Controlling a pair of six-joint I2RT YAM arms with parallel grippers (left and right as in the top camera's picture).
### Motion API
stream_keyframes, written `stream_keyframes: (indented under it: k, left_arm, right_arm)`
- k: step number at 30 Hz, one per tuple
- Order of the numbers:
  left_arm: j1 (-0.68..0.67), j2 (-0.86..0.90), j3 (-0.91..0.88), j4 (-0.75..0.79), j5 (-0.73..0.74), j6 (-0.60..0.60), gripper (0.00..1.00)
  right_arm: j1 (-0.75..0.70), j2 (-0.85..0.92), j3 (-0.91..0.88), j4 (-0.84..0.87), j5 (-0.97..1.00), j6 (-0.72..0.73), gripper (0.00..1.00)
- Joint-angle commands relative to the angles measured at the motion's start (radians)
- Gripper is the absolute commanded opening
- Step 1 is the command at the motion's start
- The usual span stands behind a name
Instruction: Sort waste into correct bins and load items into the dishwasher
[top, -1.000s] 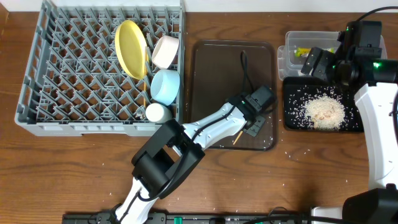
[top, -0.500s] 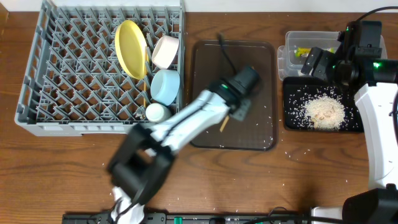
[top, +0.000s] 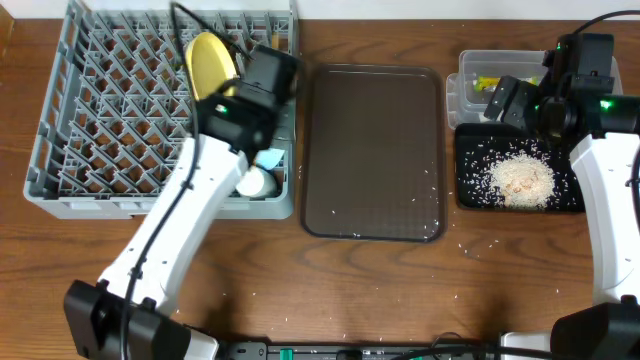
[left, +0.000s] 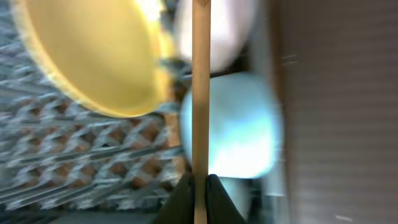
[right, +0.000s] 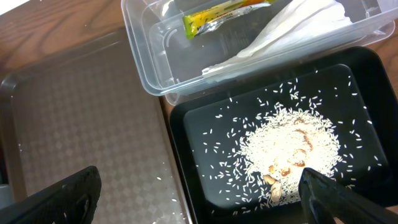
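My left gripper (top: 266, 72) hovers over the right side of the grey dishwasher rack (top: 110, 120), shut on a wooden chopstick (left: 200, 93) that sticks straight out from between its fingers (left: 200, 194). Under it stand the yellow plate (left: 93, 56), the white bowl (left: 221, 31) and the light blue bowl (left: 236, 124). A small white cup (top: 255, 182) sits at the rack's front edge. My right gripper (right: 199, 193) is open above the black tray (right: 193, 155) of rice scraps (right: 289, 152). The clear tub (right: 149, 68) holds the green-yellow wrapper (right: 224, 14) and the white napkin (right: 292, 31).
The dark brown serving tray (top: 372, 150) lies between the rack and the bins with only a few rice grains on it. Stray grains dot the wooden table in front of it. The right arm's white body (top: 610, 220) runs along the table's right edge.
My left arm has swung from the brown tray leftward and back to above the rack, carrying the chopstick. The right arm has not moved.
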Motion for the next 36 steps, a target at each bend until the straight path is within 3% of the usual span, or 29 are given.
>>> stream_keyframes:
  k: [1, 12, 15, 17, 23, 30, 36]
  left_arm:
    - [0.076, 0.034, -0.036, -0.005, -0.079, 0.072, 0.08]
    - [0.164, 0.154, -0.045, 0.053, -0.078, 0.087, 0.09]
    - [0.164, 0.175, -0.045, 0.055, -0.078, 0.087, 0.39]
    - [0.164, 0.177, -0.045, 0.054, -0.078, 0.086, 0.43]
    - [0.164, 0.149, -0.045, 0.021, -0.078, 0.073, 0.43]
    - [0.164, 0.011, -0.045, -0.054, -0.068, -0.030, 0.43]
    - [0.161, -0.187, -0.045, -0.152, 0.123, -0.152, 0.43]
  right_arm:
    - [0.012, 0.001, 0.005, -0.001, 0.010, 0.013, 0.99]
    - [0.012, 0.001, 0.005, -0.001, 0.010, 0.013, 0.99]
    - [0.012, 0.001, 0.005, -0.001, 0.010, 0.013, 0.99]
    - [0.012, 0.001, 0.005, 0.000, 0.010, 0.013, 0.99]
    - [0.012, 0.001, 0.005, -0.001, 0.010, 0.013, 0.99]
    - [0.012, 0.001, 0.005, -0.001, 0.010, 0.013, 0.99]
    - [0.012, 0.001, 0.005, -0.001, 0.010, 0.013, 0.99]
